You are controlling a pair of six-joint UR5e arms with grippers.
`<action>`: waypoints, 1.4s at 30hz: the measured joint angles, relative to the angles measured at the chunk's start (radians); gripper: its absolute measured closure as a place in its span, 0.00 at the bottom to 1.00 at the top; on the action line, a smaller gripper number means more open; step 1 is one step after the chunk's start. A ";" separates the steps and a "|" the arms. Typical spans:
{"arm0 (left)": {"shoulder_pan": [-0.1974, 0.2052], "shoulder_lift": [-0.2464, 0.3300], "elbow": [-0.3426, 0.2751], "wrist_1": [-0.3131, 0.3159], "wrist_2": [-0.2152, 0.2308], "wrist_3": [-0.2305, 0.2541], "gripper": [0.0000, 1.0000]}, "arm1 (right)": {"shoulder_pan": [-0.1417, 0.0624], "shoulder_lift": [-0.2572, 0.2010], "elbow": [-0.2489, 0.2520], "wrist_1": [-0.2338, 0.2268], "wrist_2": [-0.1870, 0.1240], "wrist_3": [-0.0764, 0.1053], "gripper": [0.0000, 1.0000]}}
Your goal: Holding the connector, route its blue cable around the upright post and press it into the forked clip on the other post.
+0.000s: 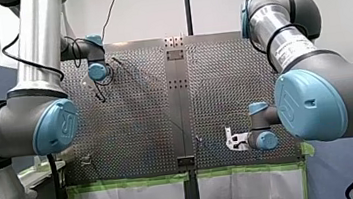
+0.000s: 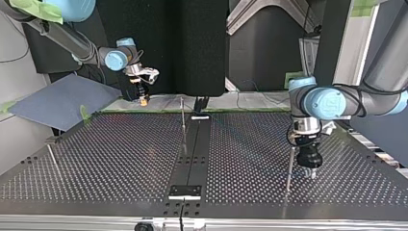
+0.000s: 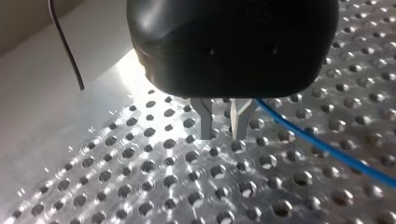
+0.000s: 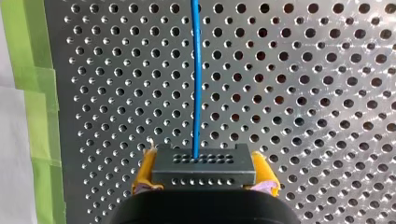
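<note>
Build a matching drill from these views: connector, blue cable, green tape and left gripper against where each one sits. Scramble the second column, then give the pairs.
1. connector
2. blue cable
3. green tape
4. left gripper

A. low over the perforated table, beside a thin upright post
B. clamped between the right gripper and its yellow pads
C. stuck along the table's edge
D. leaves the connector and runs straight ahead over the holes

Pairs: 1-B, 2-D, 3-C, 4-A

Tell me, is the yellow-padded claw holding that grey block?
Yes, shut: my right gripper's yellow pads clamp the connector's two sides.
</note>
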 joint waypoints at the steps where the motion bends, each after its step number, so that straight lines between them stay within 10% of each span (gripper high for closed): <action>1: 0.000 0.000 0.000 -0.011 -0.005 0.009 0.64 | 0.000 0.000 0.000 0.000 0.000 0.000 1.00; 7: 0.004 0.000 -0.014 -0.059 -0.035 0.046 0.36 | 0.000 0.000 0.000 0.001 -0.001 0.000 1.00; 8: 0.003 0.000 -0.017 -0.063 -0.036 0.050 0.07 | 0.001 0.000 0.000 0.002 -0.001 0.000 1.00; 10: 0.002 0.000 -0.021 -0.068 -0.033 0.057 0.00 | 0.001 0.000 0.000 0.002 0.000 0.000 1.00; 42: 0.057 0.009 -0.045 -0.106 0.193 -0.144 0.00 | 0.002 0.000 0.000 0.003 -0.001 -0.001 1.00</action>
